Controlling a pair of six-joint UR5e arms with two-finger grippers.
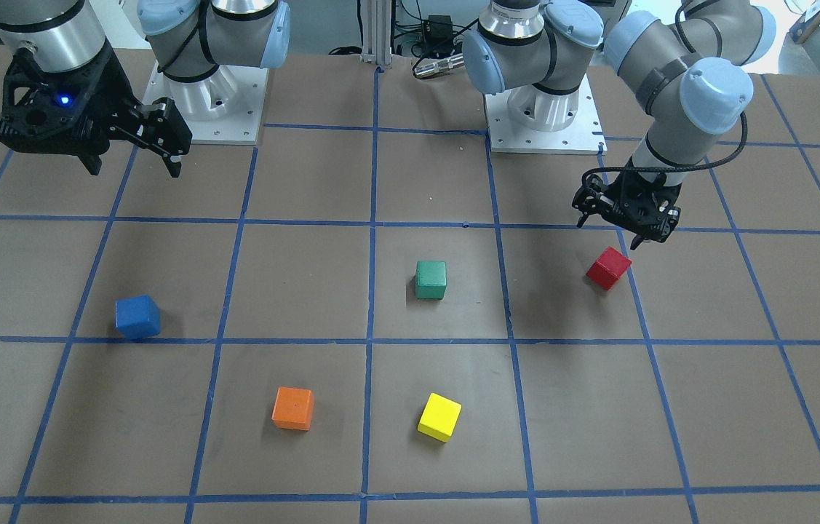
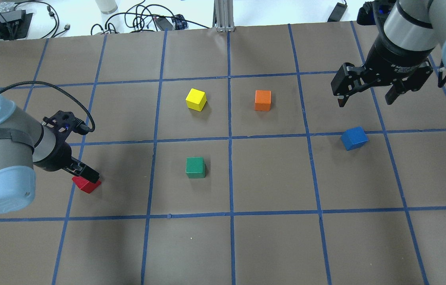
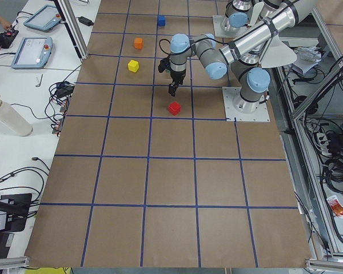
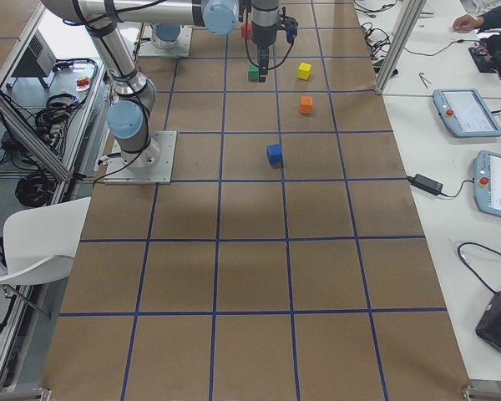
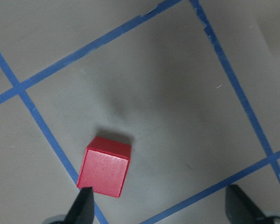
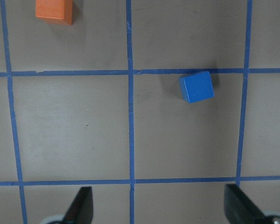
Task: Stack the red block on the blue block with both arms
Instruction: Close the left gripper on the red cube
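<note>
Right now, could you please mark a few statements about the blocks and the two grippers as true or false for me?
1. The red block rests on the table, apart from the blue block. True.
2. The left gripper is shut on the red block. False: its fingers are spread, and the block lies unheld on the table below it.
3. The right gripper is open and holds nothing. True.
4. The green block touches the yellow block. False: they stand well apart.
5. The blue block has another block on top of it. False: its top is bare.
</note>
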